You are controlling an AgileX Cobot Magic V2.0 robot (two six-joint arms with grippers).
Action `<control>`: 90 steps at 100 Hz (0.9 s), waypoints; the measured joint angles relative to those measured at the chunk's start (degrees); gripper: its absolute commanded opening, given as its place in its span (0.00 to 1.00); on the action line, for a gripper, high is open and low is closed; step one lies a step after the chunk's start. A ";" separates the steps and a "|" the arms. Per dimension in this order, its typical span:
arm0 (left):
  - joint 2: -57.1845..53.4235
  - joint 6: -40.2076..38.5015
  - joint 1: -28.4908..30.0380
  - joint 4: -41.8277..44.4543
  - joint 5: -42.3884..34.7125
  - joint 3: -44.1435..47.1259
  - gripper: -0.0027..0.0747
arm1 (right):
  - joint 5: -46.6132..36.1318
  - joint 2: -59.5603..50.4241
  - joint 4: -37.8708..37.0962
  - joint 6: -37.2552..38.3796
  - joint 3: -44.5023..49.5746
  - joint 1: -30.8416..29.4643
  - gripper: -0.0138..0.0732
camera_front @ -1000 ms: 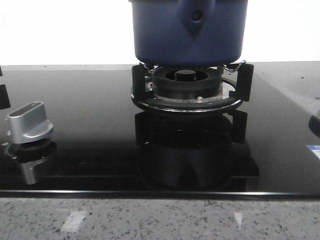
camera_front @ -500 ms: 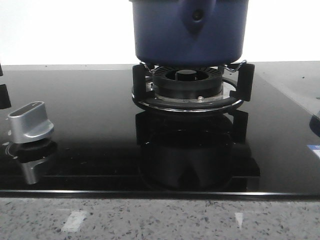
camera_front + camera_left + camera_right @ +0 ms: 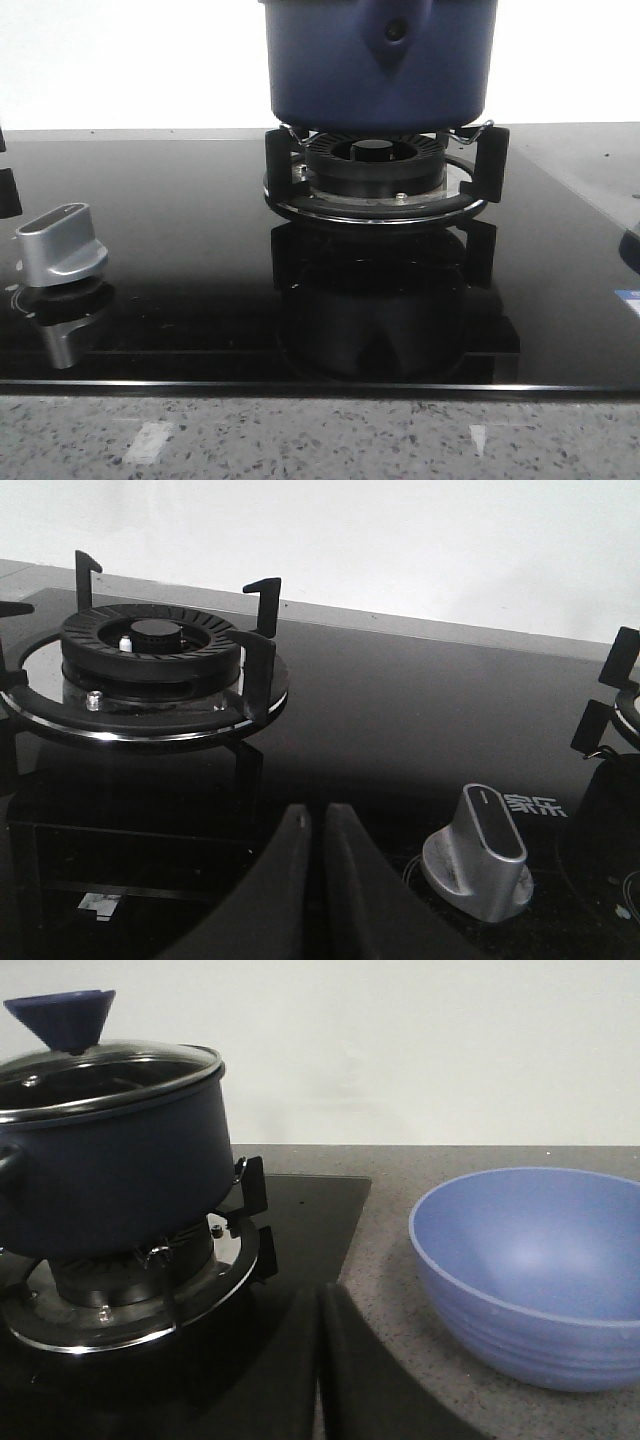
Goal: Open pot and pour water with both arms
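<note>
Pot lidded on burner, both grippers closed and empty, frames near-static

Left to right: left gripper [image 3: 318, 880] jaws pressed together holding nothing, near the silver knob [image 3: 480, 852] and a bare burner [image 3: 150, 660]; blue pot [image 3: 378, 60] on its burner with glass lid [image 3: 100, 1065] on; right gripper [image 3: 318, 1370] jaws together, empty; blue bowl [image 3: 535, 1270] on the bench [image 3: 400, 1290]. No visible change over the last second, so either pre-opening or lid replaced
</note>
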 measured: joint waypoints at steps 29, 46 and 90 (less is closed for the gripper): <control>0.00 0.00 0.00 0.00 0.00 0.00 0.01 | 4.47 -1.92 -58.07 55.93 2.24 -2.22 0.11; 0.00 0.00 0.00 0.00 0.00 0.00 0.01 | 2.61 -8.49 -64.10 60.59 8.72 -5.44 0.11; 0.00 0.00 0.00 0.00 0.00 0.00 0.01 | 2.57 -16.82 -68.29 62.06 11.32 -6.42 0.11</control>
